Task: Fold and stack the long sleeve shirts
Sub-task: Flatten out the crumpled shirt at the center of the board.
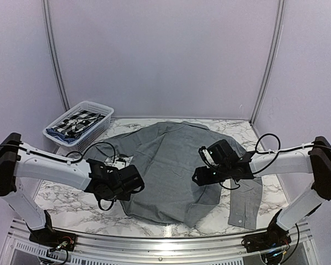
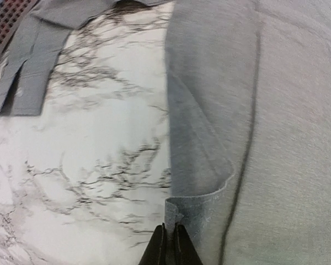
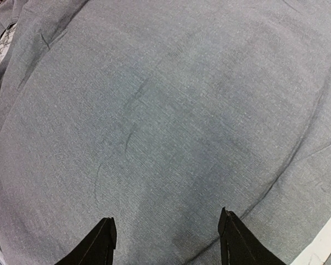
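Grey shirt (image 1: 165,160): 1, spread on worktop (image 1: 66,201). Basket (image 1: 94,105): 1. Pincers: 2. Left pincer (image 2: 169,243) clenched on the shirt's edge, right pincer (image 3: 166,218) released.

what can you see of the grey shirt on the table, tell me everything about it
The grey shirt is plain mid-grey woven cloth, spread fairly flat with soft creases on the marble table. One cuffed sleeve lies toward the near right edge; the other sleeve lies out left. Its left edge curls up where the left gripper pinches it. The right gripper hangs open over its right side.
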